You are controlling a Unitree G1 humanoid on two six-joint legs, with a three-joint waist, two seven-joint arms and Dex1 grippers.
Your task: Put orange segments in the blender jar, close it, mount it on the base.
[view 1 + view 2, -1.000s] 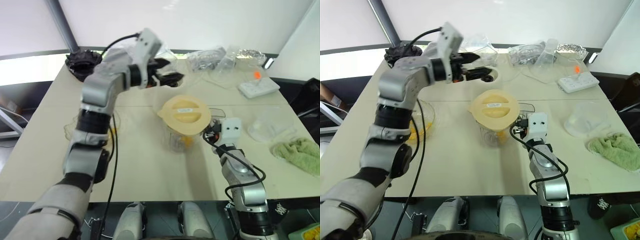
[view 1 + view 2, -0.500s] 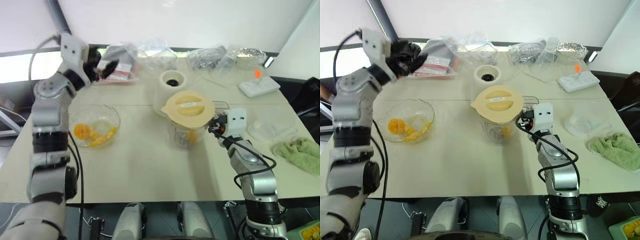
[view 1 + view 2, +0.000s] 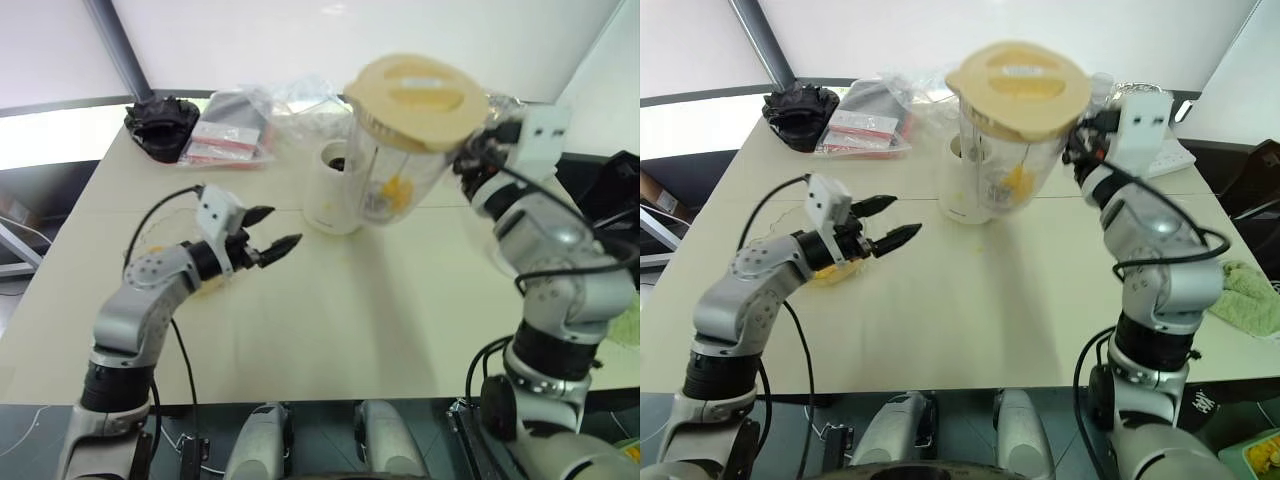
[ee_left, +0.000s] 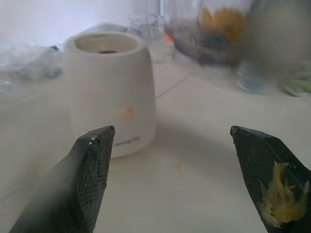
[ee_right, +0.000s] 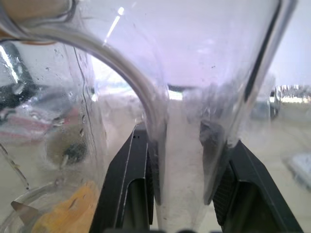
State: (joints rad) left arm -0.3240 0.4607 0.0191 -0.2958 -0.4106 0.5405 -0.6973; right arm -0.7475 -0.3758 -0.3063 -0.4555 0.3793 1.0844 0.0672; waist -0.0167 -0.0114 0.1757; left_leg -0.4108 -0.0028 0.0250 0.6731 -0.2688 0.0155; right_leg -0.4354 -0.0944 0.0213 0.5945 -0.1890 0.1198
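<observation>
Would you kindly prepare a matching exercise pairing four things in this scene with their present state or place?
Things:
1. blender jar
2. base
3. left gripper
4. black cloth

States:
A. jaws open, holding nothing
B. far corner of the table
C. lifted, lid on, held by the right gripper
D. standing on the table, socket uncovered

Pairs: 1-C, 2-D, 3-A, 4-B

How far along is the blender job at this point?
Done: orange segments sit inside the blender jar, and its cream lid is on. In hand: the right pincer grips the jar's handle, holding it above the table. Left: seating it on the base.
</observation>
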